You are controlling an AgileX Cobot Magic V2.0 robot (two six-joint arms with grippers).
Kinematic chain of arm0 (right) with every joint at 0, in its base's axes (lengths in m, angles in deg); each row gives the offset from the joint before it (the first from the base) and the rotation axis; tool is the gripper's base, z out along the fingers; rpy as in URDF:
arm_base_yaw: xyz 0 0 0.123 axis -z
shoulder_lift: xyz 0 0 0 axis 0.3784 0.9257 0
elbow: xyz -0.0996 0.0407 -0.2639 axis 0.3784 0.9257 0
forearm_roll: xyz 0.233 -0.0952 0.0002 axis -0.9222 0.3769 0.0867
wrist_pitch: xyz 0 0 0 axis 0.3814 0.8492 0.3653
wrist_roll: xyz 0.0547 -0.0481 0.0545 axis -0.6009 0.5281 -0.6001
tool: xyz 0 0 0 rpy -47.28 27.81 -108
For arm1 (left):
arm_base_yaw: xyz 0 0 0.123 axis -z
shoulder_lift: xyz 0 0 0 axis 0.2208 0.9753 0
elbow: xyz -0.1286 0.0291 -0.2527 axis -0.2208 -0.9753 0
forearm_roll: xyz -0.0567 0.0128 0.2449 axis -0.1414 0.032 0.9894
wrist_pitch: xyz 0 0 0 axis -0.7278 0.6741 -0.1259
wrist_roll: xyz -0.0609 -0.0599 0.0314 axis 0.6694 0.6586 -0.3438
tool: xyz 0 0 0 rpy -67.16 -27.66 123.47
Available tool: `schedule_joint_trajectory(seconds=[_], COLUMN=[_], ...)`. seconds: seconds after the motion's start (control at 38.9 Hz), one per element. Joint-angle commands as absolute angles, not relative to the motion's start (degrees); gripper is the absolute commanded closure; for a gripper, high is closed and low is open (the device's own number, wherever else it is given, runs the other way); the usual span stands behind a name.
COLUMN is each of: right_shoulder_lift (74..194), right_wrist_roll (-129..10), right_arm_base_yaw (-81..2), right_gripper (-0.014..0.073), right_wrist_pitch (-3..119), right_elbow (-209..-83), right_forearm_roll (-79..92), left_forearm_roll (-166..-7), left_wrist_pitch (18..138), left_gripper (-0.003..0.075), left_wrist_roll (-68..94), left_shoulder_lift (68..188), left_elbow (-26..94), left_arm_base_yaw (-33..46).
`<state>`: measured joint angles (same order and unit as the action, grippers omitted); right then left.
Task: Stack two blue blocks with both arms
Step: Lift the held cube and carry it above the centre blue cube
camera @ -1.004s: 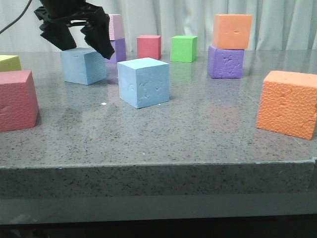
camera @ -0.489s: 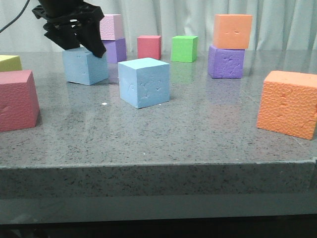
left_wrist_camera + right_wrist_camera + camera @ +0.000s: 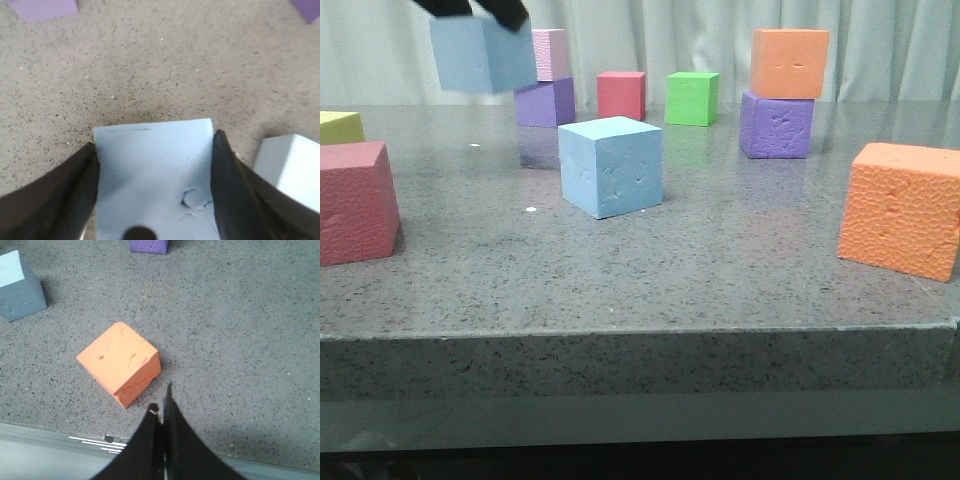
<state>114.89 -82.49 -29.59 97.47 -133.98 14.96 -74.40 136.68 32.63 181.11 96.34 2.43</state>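
My left gripper (image 3: 480, 12) is shut on one blue block (image 3: 482, 55) and holds it in the air above the table's far left; only its fingertips show at the top of the front view. In the left wrist view the block (image 3: 152, 175) sits between both dark fingers (image 3: 235, 185). The second blue block (image 3: 611, 166) rests on the table in the middle, and shows in the left wrist view (image 3: 292, 170) and the right wrist view (image 3: 17, 287). My right gripper (image 3: 161, 407) is shut and empty above the table's front edge, beside an orange cube (image 3: 120, 362).
A large orange cube (image 3: 903, 208) sits at the right front. An orange cube on a purple one (image 3: 777, 125) stands at the back right. Green (image 3: 691, 98) and red (image 3: 620, 95) cubes stand at the back. A dark red cube (image 3: 355, 203) sits at the left front.
My left gripper closed on the far-left blue block and lifted it off the table. The other blue block has not moved.
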Motion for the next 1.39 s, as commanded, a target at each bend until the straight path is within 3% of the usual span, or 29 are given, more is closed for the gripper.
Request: schedule_joint_trajectory(seconds=[0.0,0.67,1.36], right_shoulder_lift=[115.04,115.04,115.04], right_wrist_roll=[-81.84,-81.84,-81.84], right_arm_base_yaw=[-29.19,-29.19,-29.19], right_gripper=[0.0652,0.0652,0.0652], right_wrist_pitch=[94.32,94.32,94.32], right_elbow=[-135.47,-135.47,-135.47], right_forearm_roll=[14.53,14.53,14.53], left_forearm_roll=[-76.06,-70.60,-71.02], left_wrist_pitch=[138.52,138.10,126.69], left_gripper=[0.0331,0.0331,0.0331], left_wrist_roll=[33.50,39.34,40.48], left_shoulder_lift=[175.33,170.87,171.52], left_elbow=[98.15,94.26,85.27], left_arm_base_yaw=[3.68,19.42,20.17])
